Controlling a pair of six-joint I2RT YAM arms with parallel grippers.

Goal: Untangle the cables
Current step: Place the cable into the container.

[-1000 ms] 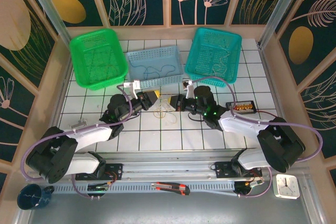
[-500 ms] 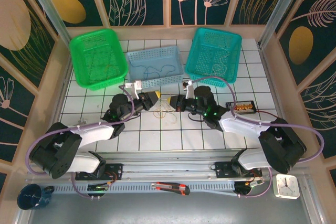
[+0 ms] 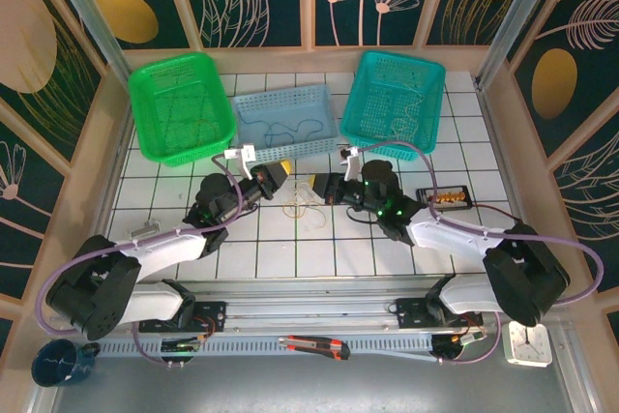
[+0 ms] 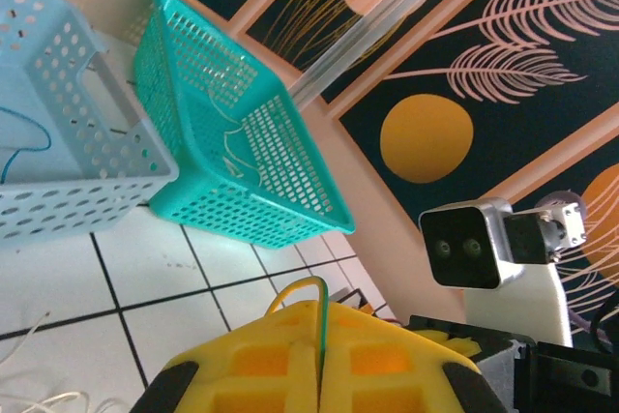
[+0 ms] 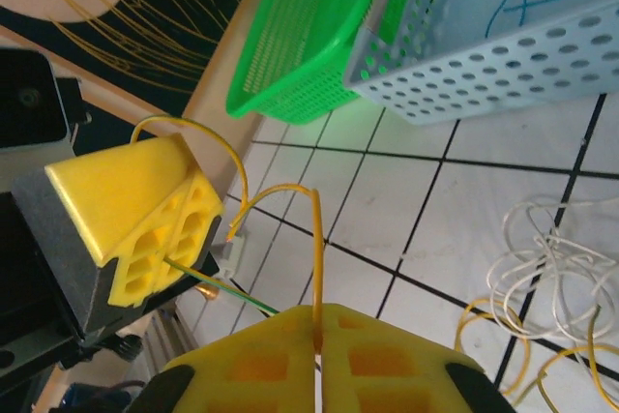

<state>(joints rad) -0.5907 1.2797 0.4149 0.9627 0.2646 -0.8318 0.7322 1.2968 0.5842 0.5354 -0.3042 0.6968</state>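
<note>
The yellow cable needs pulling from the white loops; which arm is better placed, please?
Probably left: the left gripper pinches the yellow cable along its length; the right gripper holds mid-span.

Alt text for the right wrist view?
The right gripper is shut on a yellow cable that arcs over to the left gripper, also shut on it. White cable loops lie on the tiled table at right; a green basket and a pale blue basket stand behind.
</note>
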